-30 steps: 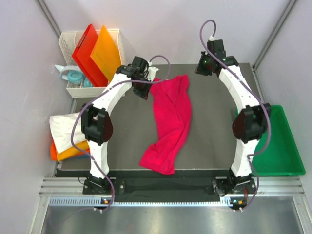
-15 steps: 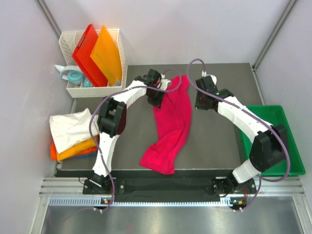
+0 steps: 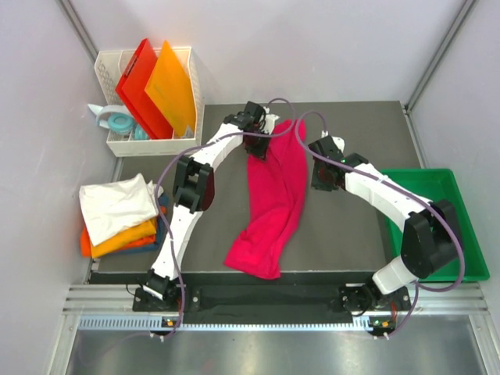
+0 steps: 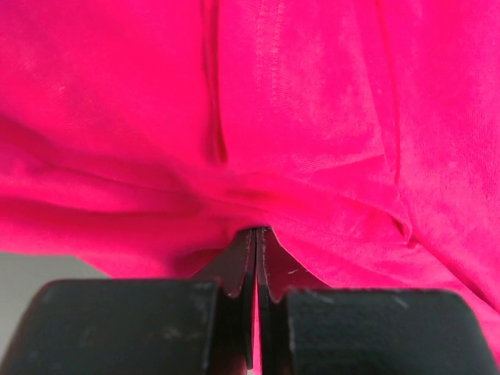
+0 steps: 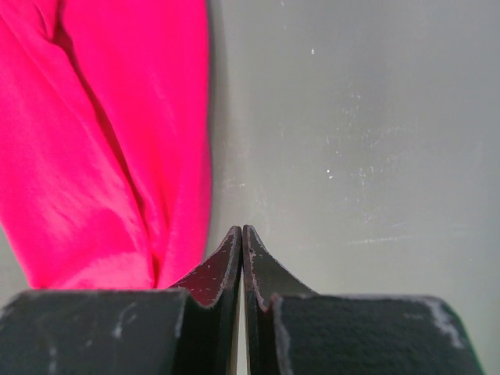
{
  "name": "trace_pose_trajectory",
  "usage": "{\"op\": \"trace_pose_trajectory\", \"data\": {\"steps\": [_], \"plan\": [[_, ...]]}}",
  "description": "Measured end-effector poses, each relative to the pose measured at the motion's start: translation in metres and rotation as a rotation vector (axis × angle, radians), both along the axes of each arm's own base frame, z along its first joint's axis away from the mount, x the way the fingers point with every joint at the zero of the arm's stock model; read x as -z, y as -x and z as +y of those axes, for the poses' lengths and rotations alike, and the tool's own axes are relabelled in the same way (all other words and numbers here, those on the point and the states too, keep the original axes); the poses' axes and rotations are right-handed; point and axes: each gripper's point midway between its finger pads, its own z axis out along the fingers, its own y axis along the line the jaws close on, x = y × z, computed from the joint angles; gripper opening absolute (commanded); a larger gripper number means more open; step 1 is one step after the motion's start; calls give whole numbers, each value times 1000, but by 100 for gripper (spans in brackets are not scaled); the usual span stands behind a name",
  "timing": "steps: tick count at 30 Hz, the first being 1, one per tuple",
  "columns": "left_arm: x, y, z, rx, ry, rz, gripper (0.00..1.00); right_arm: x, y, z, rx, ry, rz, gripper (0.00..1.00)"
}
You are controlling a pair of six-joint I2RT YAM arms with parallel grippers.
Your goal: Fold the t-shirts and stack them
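Observation:
The crimson-pink t-shirt [image 3: 275, 195] lies as a long crumpled strip down the middle of the dark table [image 3: 351, 125]. My left gripper [image 3: 258, 147] is at the shirt's far left corner, shut on a fold of the pink cloth [image 4: 258, 117]; in the left wrist view the left gripper [image 4: 256, 231] has cloth pinched between its tips. My right gripper [image 3: 320, 180] is just right of the shirt's upper part. In the right wrist view the right gripper [image 5: 241, 230] is shut with nothing in it, over bare table beside the pink shirt [image 5: 101, 141]. A white t-shirt [image 3: 117, 205] tops orange [image 3: 125, 239] and blue [image 3: 161, 209] folded ones at the left edge.
A white basket [image 3: 137, 144] at the back left holds a red board [image 3: 139, 82] and an orange board [image 3: 170, 82], with light-blue headphones [image 3: 119, 122] beside them. A green tray [image 3: 445, 226] sits at the table's right edge, under the right arm's elbow.
The left gripper has carried the shirt's far corner rightward. The right arm has swung in from the back right to the shirt's right edge, and its jaws have closed.

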Motion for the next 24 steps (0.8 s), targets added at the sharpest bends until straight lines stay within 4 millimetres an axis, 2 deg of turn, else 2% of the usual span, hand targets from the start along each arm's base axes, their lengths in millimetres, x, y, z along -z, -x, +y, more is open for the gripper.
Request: {"op": "trace_pose_trajectory", "data": {"steps": [9, 15, 17, 21, 24], "plan": [[1, -30, 0, -45, -26, -75, 0, 2, 5, -3, 1, 13, 22, 0], [0, -49, 12, -87, -39, -126, 2, 3, 7, -4, 1, 18, 32, 0], [-1, -57, 19, -103, -41, -144, 6, 3, 7, -4, -1, 17, 32, 0], [-3, -68, 32, -133, -30, -170, 37, 4, 8, -3, -11, 18, 36, 0], [-11, -63, 43, -158, -26, -156, 50, 0, 1, 1, -24, 16, 32, 3]]}}
